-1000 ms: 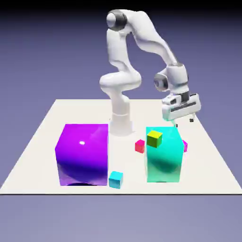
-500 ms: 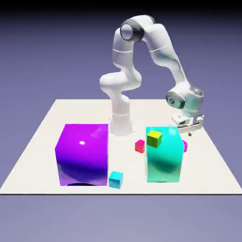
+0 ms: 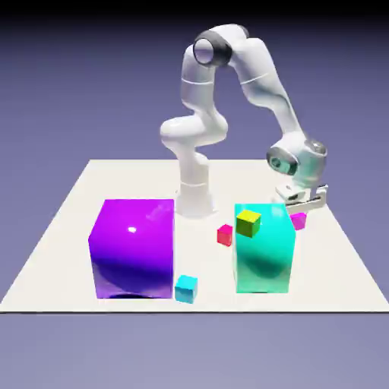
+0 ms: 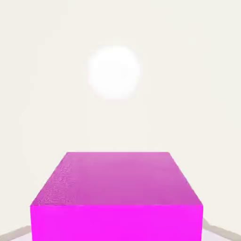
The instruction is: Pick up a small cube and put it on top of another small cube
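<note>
Magenta colours the small cube (image 4: 116,197) evenly: a plain, glossless block with sharp edges, its top face a shade darker than its front. In the hand view it fills the bottom middle, large, hiding the fingertips of the tool (image 3: 302,209). The exterior view shows the same cube (image 3: 298,220) right under the tool, clamped there, behind the big cyan cube (image 3: 262,251) toward the counter's (image 3: 68,220) right edge; whether it is touching the counter cannot be told. A yellow-green cube (image 3: 248,222) sits on the cyan one, with a small red cube (image 3: 225,235) just beside it
</note>
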`<action>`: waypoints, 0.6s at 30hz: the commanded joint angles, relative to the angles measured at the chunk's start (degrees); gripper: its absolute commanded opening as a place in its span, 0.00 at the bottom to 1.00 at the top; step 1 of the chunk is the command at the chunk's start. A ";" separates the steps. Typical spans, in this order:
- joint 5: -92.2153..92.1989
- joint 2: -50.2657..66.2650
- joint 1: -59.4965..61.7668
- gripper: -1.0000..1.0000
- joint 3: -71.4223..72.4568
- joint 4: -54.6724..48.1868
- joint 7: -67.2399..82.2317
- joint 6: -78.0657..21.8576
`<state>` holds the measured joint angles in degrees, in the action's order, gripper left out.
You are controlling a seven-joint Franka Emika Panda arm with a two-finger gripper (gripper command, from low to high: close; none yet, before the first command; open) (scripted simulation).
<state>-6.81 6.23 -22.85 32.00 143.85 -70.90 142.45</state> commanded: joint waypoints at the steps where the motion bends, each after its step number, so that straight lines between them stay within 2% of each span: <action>1: -0.55 -0.15 0.54 0.00 -0.72 -1.79 2.42 -1.58; 15: -9.77 -2.23 8.88 0.00 -10.51 -26.75 37.30 -23.26; 18: -8.76 -1.46 8.82 0.00 -15.08 -28.69 44.78 -24.95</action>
<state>-15.76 4.78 -13.55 16.92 115.16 -26.04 117.48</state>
